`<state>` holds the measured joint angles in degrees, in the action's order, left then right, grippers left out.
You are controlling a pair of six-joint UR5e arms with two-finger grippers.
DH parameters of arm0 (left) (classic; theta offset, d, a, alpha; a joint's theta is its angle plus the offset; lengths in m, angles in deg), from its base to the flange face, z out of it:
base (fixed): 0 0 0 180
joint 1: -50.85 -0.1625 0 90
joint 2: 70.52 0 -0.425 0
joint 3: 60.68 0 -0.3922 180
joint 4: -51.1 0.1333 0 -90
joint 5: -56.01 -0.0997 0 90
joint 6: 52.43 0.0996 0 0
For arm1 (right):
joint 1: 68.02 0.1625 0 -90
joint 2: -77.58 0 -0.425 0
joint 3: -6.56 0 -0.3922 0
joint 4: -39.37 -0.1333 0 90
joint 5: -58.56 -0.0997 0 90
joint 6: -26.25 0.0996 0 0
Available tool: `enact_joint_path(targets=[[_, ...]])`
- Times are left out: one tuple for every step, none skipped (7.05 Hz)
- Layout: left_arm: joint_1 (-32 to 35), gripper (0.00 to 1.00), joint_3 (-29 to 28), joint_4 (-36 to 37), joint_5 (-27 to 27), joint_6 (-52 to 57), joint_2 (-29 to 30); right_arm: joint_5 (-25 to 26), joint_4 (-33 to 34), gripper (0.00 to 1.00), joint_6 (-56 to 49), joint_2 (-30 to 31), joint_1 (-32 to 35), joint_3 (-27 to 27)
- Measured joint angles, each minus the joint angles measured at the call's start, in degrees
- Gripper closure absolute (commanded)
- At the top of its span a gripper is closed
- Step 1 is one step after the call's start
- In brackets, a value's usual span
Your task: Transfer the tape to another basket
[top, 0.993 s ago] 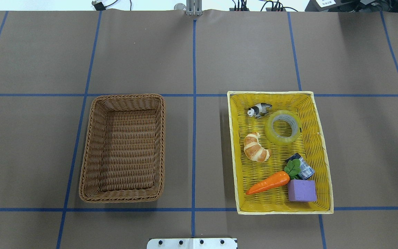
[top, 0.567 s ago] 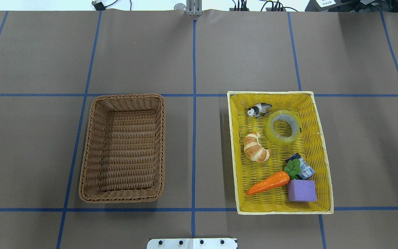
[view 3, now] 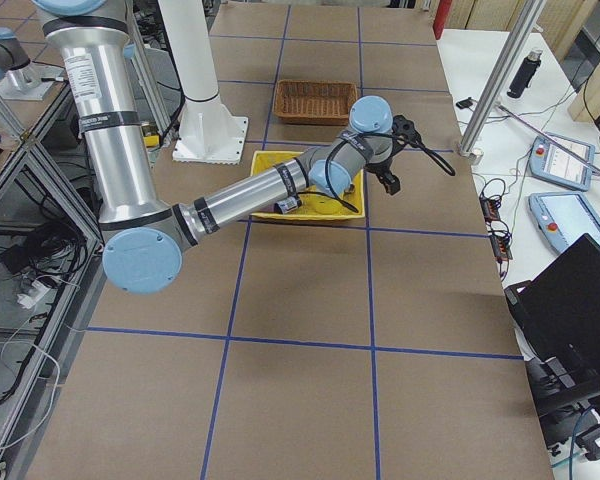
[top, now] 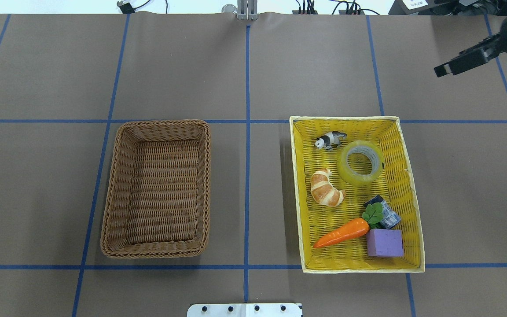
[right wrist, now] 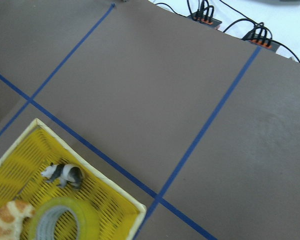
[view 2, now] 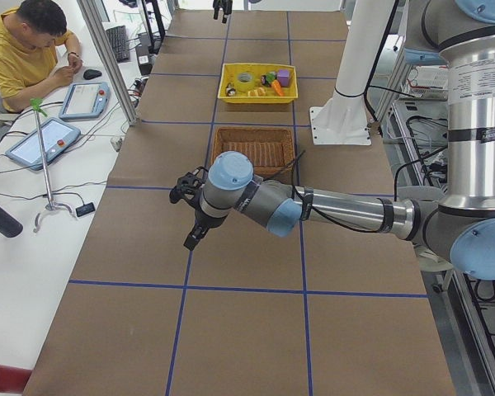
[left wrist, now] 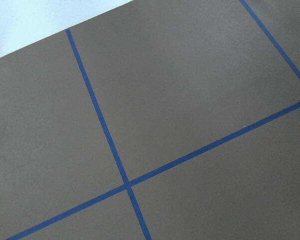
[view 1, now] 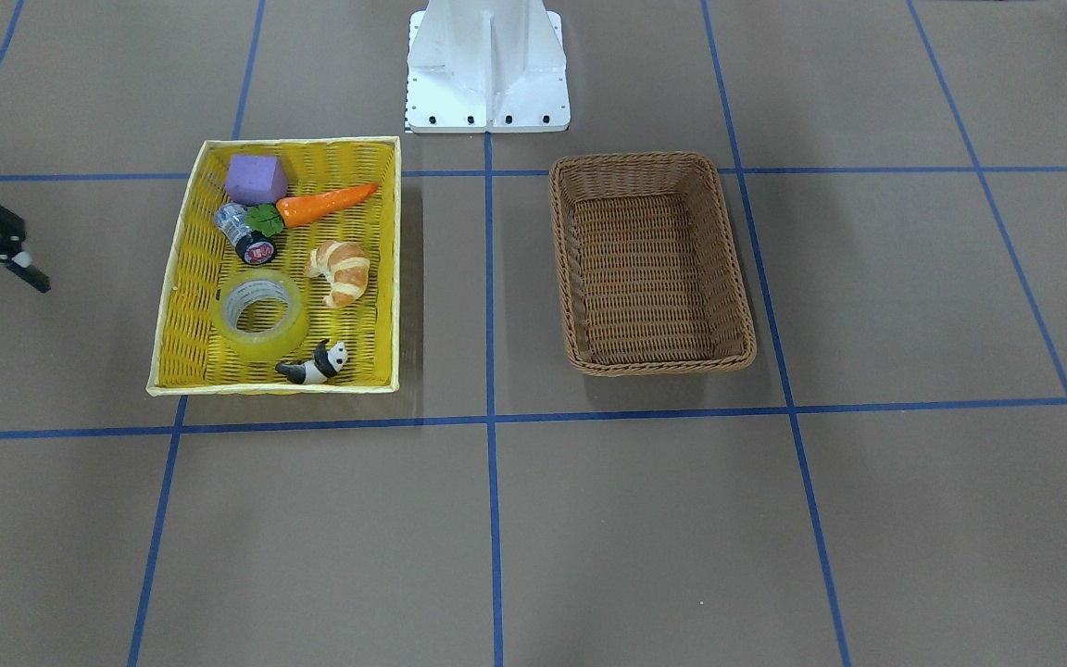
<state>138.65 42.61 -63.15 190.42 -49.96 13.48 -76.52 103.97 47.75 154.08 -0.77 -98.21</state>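
Observation:
The tape (top: 370,178), a yellowish translucent roll, lies flat in the far part of the yellow tray (top: 297,198). It also shows in the front view (view 1: 246,345) and the right wrist view (right wrist: 85,212). The brown wicker basket (top: 115,189) stands empty left of the tray, across a blue line. My right gripper (top: 445,68) hovers beyond the tray's far right corner, apart from the tape. Its fingers (view 1: 29,270) look spread and empty. My left gripper (view 2: 190,216) shows only in the left side view, over bare table away from the basket (view 2: 253,153). I cannot tell its state.
The tray also holds a toy panda (top: 330,140), a croissant (top: 326,188), a carrot (top: 343,232), a purple block (top: 384,242) and a small clear cylinder (top: 385,212). The robot's base (view 1: 487,65) stands on the near side of the two containers. A person (view 2: 25,49) sits beside the table.
My right gripper has come into the overhead view at the top right, where it did not show before. The tape, tray and basket have not moved.

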Motion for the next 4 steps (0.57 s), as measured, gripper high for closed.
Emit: enact_joint_path(targets=[[-0.33,0.01,-0.06,-0.17,0.00,0.00,0.09,6.28,1.33,0.01,2.52,-0.74,-4.83,-0.68],[-0.51,0.01,-0.14,-0.26,-0.01,-0.01,0.22,11.39,4.43,0.02,3.63,-1.85,-8.84,-1.12],[-0.60,0.01,-0.24,-0.32,-0.02,0.00,0.37,15.03,8.57,0.03,4.02,-3.11,-12.37,-1.38],[-0.65,0.01,-0.32,-0.34,-0.04,0.00,0.42,18.67,12.33,0.07,4.10,-3.89,-15.98,-1.43]])
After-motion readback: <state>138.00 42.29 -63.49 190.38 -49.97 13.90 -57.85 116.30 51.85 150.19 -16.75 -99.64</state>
